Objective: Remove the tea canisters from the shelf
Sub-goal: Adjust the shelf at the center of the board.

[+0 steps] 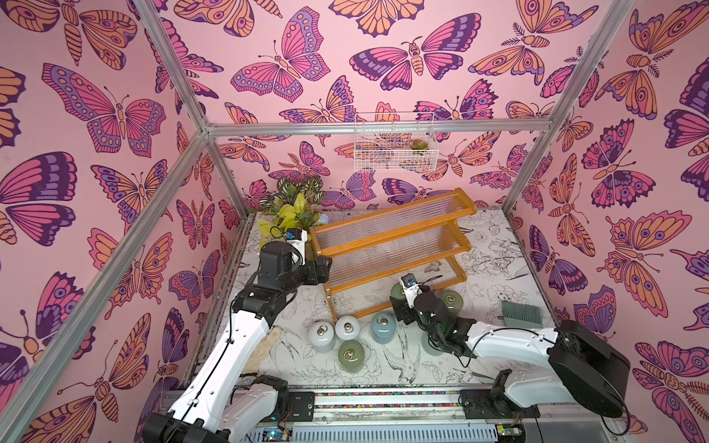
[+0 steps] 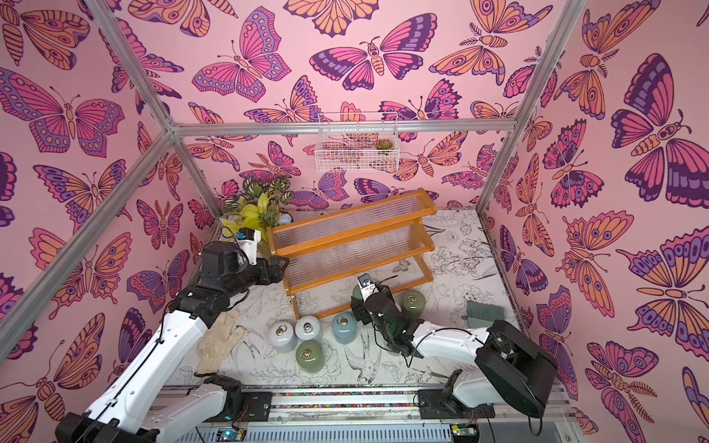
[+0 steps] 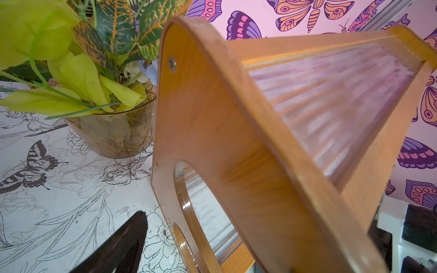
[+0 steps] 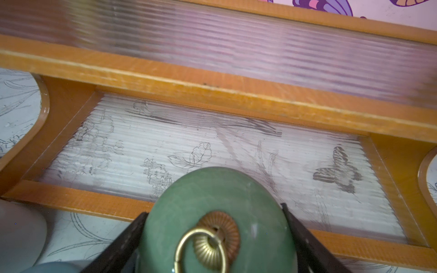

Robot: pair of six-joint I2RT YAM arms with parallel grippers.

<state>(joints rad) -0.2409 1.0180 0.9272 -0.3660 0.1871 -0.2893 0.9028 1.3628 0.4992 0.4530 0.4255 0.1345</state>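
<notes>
The shelf (image 1: 391,245) stood slantwise at the back of the bench (image 1: 498,268), and all three ribbed tiers were bare in both top views. The right end effector (image 4: 214,209) was grasping a sage green canister (image 4: 208,189), with a black finger (image 4: 125,238) pressed to each side of its lid, just in front of the lowest tier. Whether the jar's base touched the bench could not be told. More canisters stood upright on the bench in front of the shelf: two white canisters (image 1: 321,335) side by side, a pale blue canister (image 1: 383,325) to their right, a green canister (image 1: 351,354) nearer the robot, and another green canister (image 1: 450,301) just beside the right wrist. The left end effector (image 1: 326,266) hung at the shelf's left side panel, beside the plant vase (image 3: 113,132). The left wrist view showed only one of its fingers, outside that panel, but the end effector was open. A glove (image 2: 218,345) lay by the left arm and a brush (image 1: 516,312) by the right.
</notes>
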